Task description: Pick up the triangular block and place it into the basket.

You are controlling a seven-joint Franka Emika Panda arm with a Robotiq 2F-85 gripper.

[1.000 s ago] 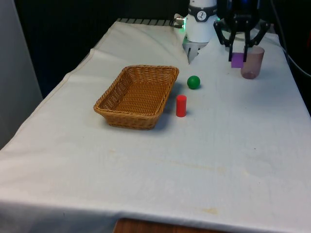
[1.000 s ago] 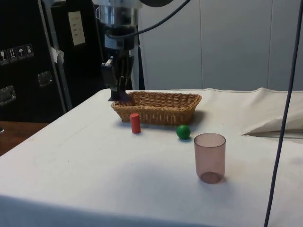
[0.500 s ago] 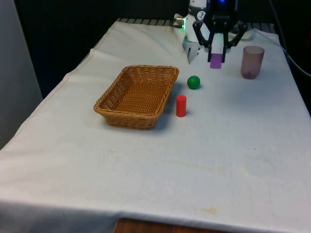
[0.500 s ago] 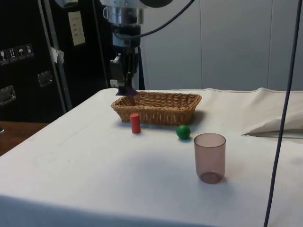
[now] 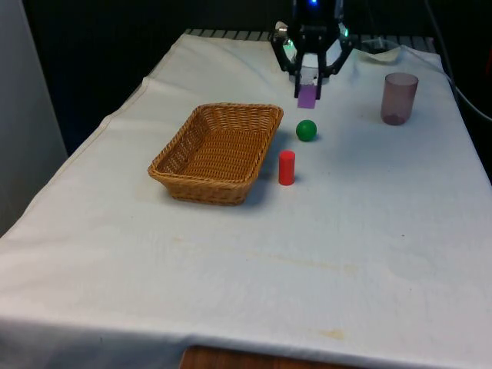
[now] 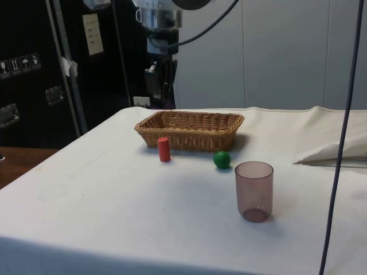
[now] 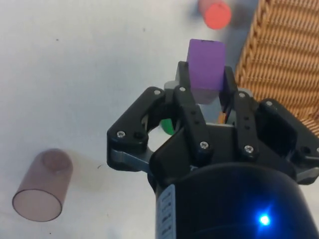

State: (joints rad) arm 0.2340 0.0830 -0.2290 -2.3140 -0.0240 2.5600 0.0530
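Note:
My gripper (image 5: 308,86) hangs above the table, shut on the purple triangular block (image 5: 307,96), which pokes out below the fingers. It sits just behind the green ball (image 5: 306,130), off the far right corner of the wicker basket (image 5: 201,187). In the wrist view the purple block (image 7: 205,68) is clamped between the two black fingers (image 7: 182,82), with the basket's wall (image 7: 281,64) right beside it. From the side, the gripper (image 6: 159,94) hovers over the basket's (image 6: 189,137) left end against the dark cabinets.
A red cylinder (image 5: 286,167) stands upright by the basket's right side, the green ball (image 6: 222,159) a little beyond it. A translucent brown cup (image 5: 399,98) stands at the front view's far right. The cup (image 7: 42,186) and red cylinder (image 7: 215,12) show below the gripper.
The gripper has carried the purple block from beside the cup towards the front view's left, to a spot near the basket's far corner. Nothing on the table has moved.

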